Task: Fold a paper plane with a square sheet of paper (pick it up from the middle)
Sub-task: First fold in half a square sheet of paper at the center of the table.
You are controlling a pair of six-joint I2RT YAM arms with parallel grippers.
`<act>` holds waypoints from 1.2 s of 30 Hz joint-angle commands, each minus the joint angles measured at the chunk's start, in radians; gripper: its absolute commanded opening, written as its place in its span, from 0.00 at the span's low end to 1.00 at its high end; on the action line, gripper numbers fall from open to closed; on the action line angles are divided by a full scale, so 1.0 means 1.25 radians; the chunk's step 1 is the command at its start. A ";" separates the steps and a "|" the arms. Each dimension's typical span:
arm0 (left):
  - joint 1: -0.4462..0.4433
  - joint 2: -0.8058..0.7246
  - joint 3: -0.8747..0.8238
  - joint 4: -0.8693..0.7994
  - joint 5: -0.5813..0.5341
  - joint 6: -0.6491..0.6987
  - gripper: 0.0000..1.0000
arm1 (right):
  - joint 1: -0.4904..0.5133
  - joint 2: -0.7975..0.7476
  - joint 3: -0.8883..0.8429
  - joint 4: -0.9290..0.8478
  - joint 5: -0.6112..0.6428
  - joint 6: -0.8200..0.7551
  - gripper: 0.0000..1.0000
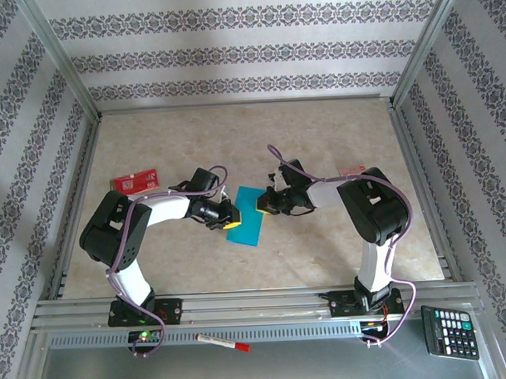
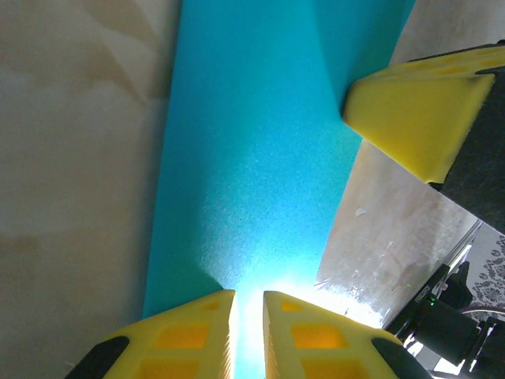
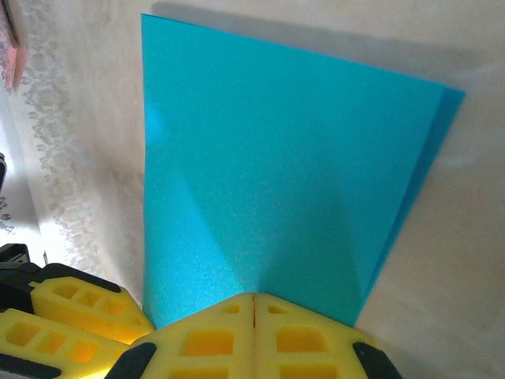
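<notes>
Marbled surface (image 1: 334, 137) — the square sheet of paper (image 1: 253, 228) was under the tips of the right end effector (image 1: 267, 207); whether the left end effector (image 1: 233, 223) — nearly closed — gripped it could not be determined.

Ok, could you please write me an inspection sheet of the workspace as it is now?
Surface: beige marbled table, no spills seen.
Job's things: square sheet of paper, teal, folded, two layers showing, lying mid-table between the grippers; not yet a plane.
Clutter: red-and-white card on the table's left side; second card on its right side; marker and calculator on the near ledge.
Grippers: left gripper almost closed, the paper's face visible through the narrow slit; right gripper shut, tips at the opposite edge, grip uncertain.
Cables: purple cables loop near both grippers, not touching the paper.
Surroundings: patterned walls, metal frame.
</notes>
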State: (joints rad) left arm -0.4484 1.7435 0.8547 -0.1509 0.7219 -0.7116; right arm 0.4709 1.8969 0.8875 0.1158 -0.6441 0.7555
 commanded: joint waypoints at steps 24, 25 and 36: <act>0.037 0.025 -0.078 -0.043 -0.051 0.044 0.08 | -0.034 0.030 -0.042 -0.139 0.124 -0.033 0.00; 0.038 0.025 -0.080 -0.051 -0.056 0.049 0.07 | -0.036 0.023 -0.034 -0.139 0.112 -0.038 0.00; 0.038 0.003 -0.122 -0.062 -0.058 0.057 0.00 | 0.012 -0.109 0.042 -0.084 0.005 -0.025 0.21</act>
State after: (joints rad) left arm -0.4103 1.7275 0.7609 -0.1131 0.7334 -0.6582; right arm 0.4484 1.7977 0.9054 0.0101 -0.6285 0.7120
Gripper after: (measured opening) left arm 0.049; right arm 0.213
